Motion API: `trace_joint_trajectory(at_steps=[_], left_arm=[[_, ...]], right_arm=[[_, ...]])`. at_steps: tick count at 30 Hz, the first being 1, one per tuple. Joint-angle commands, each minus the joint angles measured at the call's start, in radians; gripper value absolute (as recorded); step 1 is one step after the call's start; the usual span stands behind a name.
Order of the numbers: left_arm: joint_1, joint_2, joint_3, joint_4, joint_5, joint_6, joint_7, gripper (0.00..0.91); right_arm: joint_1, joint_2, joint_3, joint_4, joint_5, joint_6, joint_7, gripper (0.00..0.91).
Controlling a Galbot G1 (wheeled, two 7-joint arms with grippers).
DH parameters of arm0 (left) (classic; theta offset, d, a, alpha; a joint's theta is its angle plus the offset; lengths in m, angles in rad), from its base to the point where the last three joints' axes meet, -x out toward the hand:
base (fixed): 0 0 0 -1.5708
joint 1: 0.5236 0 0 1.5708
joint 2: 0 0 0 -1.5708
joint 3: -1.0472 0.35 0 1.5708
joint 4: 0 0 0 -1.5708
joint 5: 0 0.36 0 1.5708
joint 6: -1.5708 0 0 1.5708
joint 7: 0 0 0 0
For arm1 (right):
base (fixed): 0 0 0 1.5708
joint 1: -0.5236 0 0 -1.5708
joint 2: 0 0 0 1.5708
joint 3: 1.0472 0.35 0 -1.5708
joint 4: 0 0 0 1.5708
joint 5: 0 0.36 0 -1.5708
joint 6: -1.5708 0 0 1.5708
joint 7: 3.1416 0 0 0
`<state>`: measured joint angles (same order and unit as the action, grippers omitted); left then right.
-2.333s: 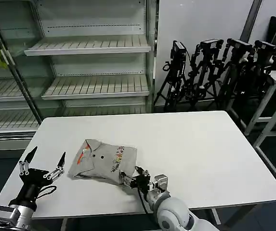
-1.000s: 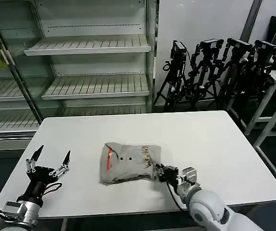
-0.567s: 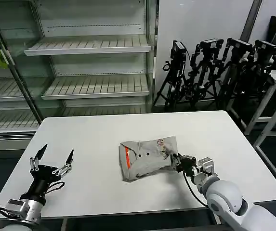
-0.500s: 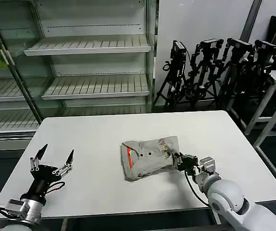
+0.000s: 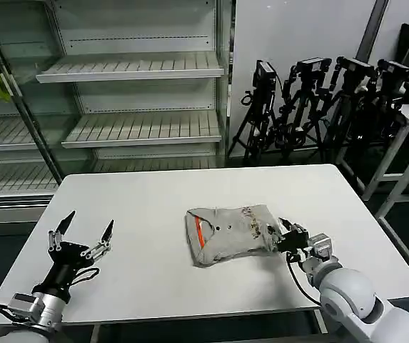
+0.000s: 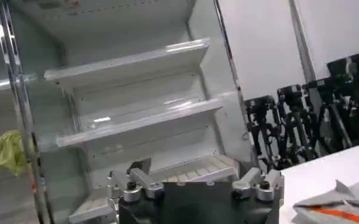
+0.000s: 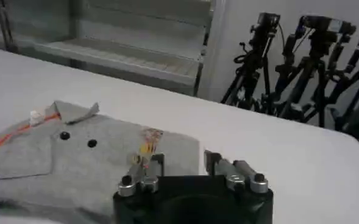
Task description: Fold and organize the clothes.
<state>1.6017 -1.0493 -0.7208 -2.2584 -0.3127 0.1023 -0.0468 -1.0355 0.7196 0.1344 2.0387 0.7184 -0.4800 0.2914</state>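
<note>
Mid-tabletop, the folded grey shirt lay flat. Right end effector sat at its right edge, fingers parted, gripping nothing, probably just positioning it. Left end effector hovered wide open, idle, front-left.

— anything written here you can read?
— no. the folded grey shirt has a small multicolour chest print, but no letters come clear.
</note>
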Motion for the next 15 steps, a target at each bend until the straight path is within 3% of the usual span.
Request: trace_joint_trajectory(at_steps=[1, 4, 7, 10, 15], left_arm=[[-0.013, 0.009, 0.008, -0.017, -0.037, 0.003, 0.0, 0.907], [-0.038, 0.016, 0.002, -0.022, -0.075, 0.003, 0.0, 0.907], [-0.097, 0.031, -0.01, -0.027, -0.142, 0.013, 0.013, 0.907], [-0.153, 0.037, -0.029, -0.035, -0.232, 0.046, 0.06, 0.907], [-0.268, 0.042, -0.059, -0.021, -0.299, 0.1, 0.158, 0.907]], right_arm=[[-0.164, -0.045, 0.119, 0.103, -0.129, -0.021, 0.016, 0.907], [-0.244, -0.053, 0.23, 0.167, -0.226, -0.02, 0.018, 0.907], [-0.308, -0.038, 0.366, 0.221, -0.295, 0.074, 0.025, 0.907], [-0.327, -0.011, 0.497, 0.256, -0.289, 0.139, -0.009, 0.907], [-0.318, 0.049, 0.619, 0.292, -0.273, 0.207, -0.045, 0.907]])
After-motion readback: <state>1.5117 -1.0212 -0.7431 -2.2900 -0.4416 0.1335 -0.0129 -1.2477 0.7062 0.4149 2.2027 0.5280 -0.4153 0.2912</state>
